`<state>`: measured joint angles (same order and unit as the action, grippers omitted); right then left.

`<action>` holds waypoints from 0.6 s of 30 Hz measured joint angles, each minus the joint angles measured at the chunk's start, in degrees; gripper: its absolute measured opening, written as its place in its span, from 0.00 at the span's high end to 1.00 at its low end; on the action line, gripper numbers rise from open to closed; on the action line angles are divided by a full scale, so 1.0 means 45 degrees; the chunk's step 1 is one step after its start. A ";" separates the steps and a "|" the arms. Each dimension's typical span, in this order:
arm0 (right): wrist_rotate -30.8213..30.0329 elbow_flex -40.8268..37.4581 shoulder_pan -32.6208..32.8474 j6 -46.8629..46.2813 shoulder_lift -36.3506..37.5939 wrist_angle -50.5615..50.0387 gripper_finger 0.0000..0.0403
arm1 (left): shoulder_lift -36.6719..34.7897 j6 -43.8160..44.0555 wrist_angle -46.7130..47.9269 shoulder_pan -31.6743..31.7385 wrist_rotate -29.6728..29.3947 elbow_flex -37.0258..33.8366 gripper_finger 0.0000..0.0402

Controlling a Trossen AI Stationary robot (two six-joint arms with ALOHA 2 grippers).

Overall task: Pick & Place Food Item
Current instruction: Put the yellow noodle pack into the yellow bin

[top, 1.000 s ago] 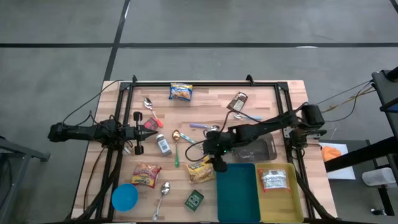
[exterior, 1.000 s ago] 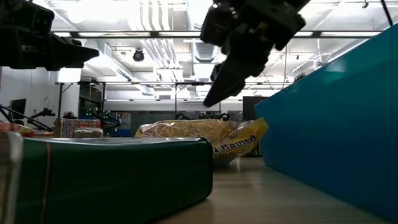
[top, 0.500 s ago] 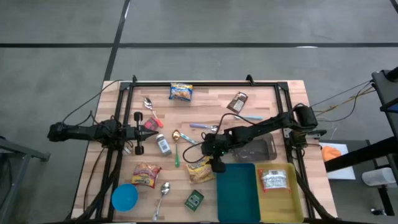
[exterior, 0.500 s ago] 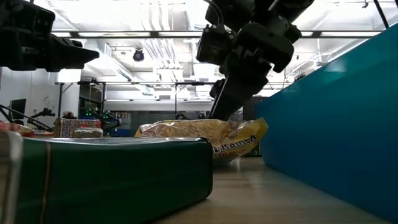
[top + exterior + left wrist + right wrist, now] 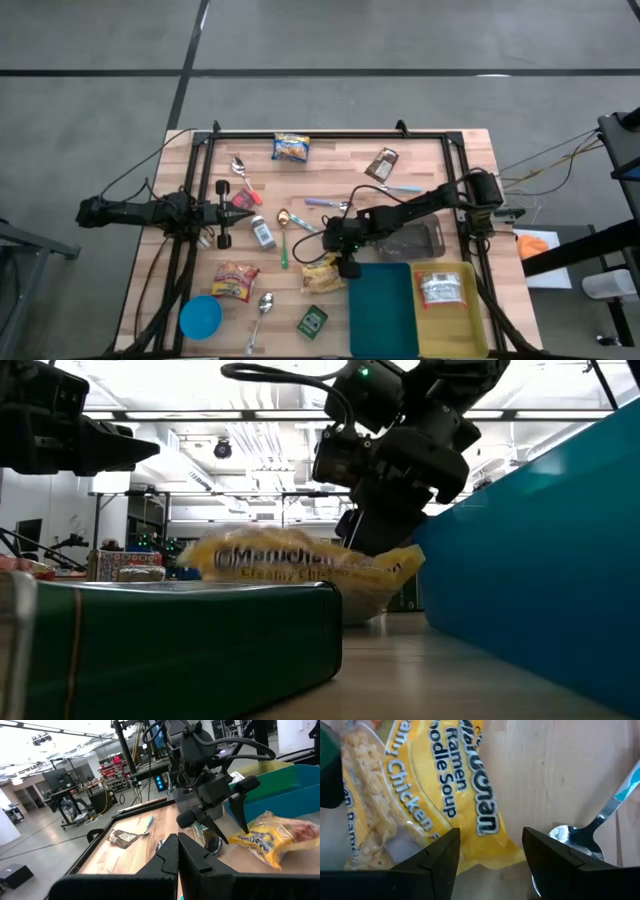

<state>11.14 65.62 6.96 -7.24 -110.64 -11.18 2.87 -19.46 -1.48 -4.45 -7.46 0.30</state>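
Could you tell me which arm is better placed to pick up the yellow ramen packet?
The right: its gripper is open right over the ramen packet, while the left gripper is shut far off.

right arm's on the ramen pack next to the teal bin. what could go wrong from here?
1. The right gripper has its jaws open, straddling only the edge of the ramen packet; a close there may pinch loose film and slip.
2. The low view shows the packet tipped up, so it could shift further.
3. The spoon lies close beside one finger and could get nudged.
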 joint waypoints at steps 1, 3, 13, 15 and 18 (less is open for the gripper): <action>0.0000 0.0032 -0.0005 0.0000 -0.0019 -0.0038 0.47 | 0.0000 0.0003 0.0003 0.0000 0.0004 0.0000 1.00; -0.0010 0.0056 0.0000 0.0009 -0.0030 -0.0056 0.47 | 0.0000 0.0003 0.0000 0.0000 0.0005 0.0005 1.00; -0.0029 0.0078 0.0000 0.0019 -0.0021 -0.0354 0.47 | -0.0005 0.0003 0.0000 0.0000 0.0005 0.0003 1.00; -0.0047 0.0078 0.0000 0.0085 -0.0021 -0.0482 0.47 | -0.0005 0.0000 0.0000 0.0000 0.0000 0.0000 1.00; -0.0039 0.0064 0.0015 0.0085 -0.0026 -0.0535 0.50 | -0.0005 0.0000 0.0000 0.0000 0.0000 0.0000 1.00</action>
<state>10.96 65.91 7.03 -6.86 -110.76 -13.58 2.85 -19.46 -1.48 -4.45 -7.46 0.30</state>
